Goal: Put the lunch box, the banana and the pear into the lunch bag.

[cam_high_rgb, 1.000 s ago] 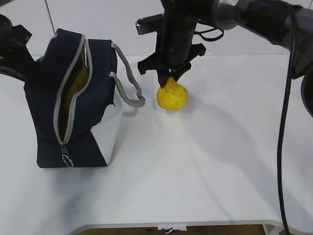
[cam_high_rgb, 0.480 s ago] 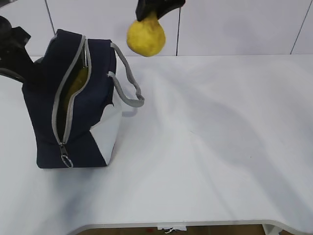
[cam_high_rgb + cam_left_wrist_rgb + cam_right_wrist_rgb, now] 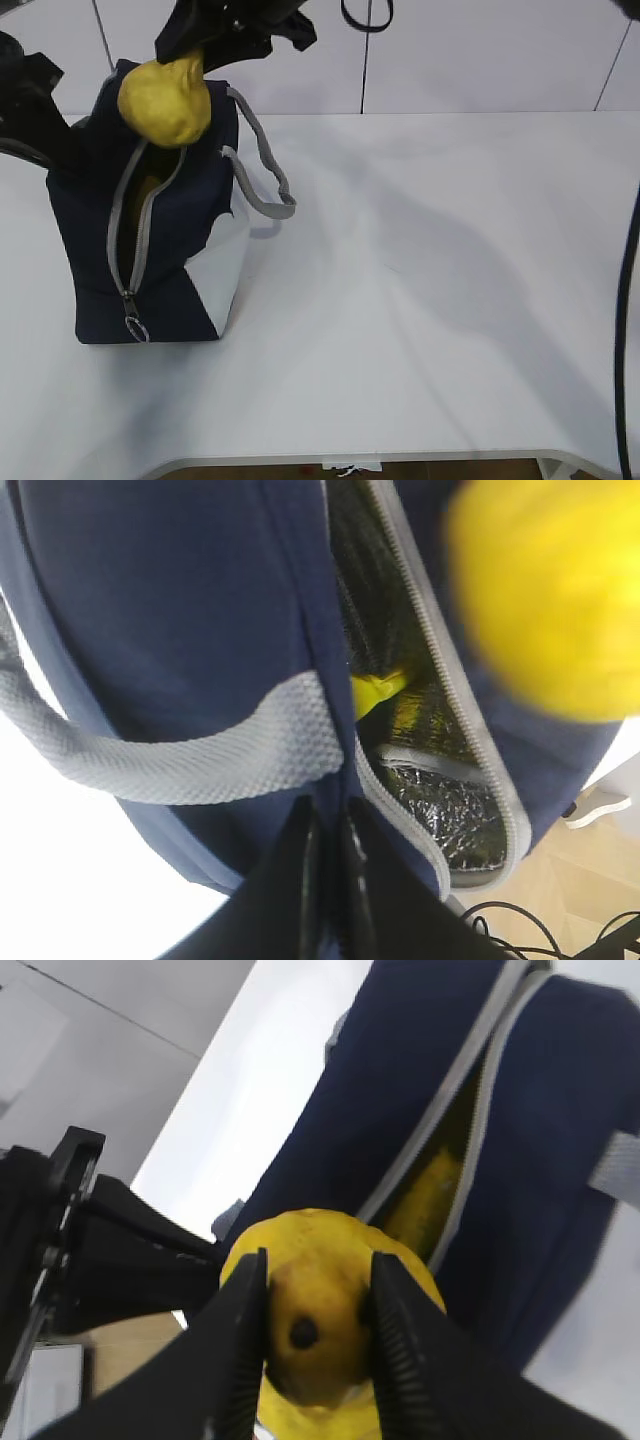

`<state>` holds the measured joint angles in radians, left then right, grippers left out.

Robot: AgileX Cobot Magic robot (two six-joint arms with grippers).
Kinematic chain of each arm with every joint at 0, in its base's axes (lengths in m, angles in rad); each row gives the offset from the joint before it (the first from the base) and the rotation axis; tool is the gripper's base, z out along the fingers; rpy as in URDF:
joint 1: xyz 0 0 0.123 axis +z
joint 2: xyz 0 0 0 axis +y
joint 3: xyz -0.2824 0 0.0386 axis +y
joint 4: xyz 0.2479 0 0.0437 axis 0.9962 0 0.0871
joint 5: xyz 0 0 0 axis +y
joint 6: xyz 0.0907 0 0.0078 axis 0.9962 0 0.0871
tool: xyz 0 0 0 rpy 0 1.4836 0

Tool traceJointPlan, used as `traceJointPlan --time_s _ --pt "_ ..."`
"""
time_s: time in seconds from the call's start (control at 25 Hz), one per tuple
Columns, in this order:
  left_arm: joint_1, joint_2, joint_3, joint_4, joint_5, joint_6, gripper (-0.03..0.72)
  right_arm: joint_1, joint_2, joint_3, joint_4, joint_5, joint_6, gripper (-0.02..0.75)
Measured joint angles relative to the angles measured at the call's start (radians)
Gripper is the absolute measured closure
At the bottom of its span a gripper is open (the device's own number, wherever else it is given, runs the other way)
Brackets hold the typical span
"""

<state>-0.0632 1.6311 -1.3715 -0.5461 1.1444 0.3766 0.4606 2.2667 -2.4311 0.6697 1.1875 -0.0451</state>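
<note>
Hanging at the upper left of the frame in the closed right gripper [image 3: 190, 58], neck up, the pear [image 3: 164, 103] directly over the zipper slot of the lunch bag [image 3: 95, 215], slot running top to bottom, left gripper [image 3: 328, 880] pinching the bag's edge.

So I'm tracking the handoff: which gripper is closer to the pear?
Right. The right gripper holds the pear between its fingers above the lunch bag; the left gripper pinches the bag's edge just below.
</note>
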Motion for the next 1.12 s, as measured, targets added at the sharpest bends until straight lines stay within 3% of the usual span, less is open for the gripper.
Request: traceJointPlan --time_s 0.28,0.52,0.6,0.8,0.92,1.12 --pt "0.000 0.000 0.000 -0.007 0.010 0.000 0.694 0.000 0.091 0.000 0.071 -0.113 -0.039 0.503" --pt "0.000 0.000 0.000 -0.014 0.015 0.000 0.694 0.000 0.135 0.000 -0.039 -0.146 -0.046 0.488" --pt "0.000 0.000 0.000 -0.023 0.015 0.000 0.694 0.000 0.135 0.000 -0.044 -0.148 -0.046 0.441" --pt "0.000 0.000 0.000 -0.033 0.015 0.000 0.694 0.000 0.135 -0.032 -0.042 -0.123 -0.046 0.211" --pt "0.000 0.000 0.000 -0.033 0.015 0.000 0.694 0.000 0.135 -0.096 -0.066 -0.054 -0.046 0.173" --pt "0.000 0.000 0.000 -0.033 0.015 0.000 0.694 0.000 0.105 -0.171 -0.207 0.050 -0.004 0.165"
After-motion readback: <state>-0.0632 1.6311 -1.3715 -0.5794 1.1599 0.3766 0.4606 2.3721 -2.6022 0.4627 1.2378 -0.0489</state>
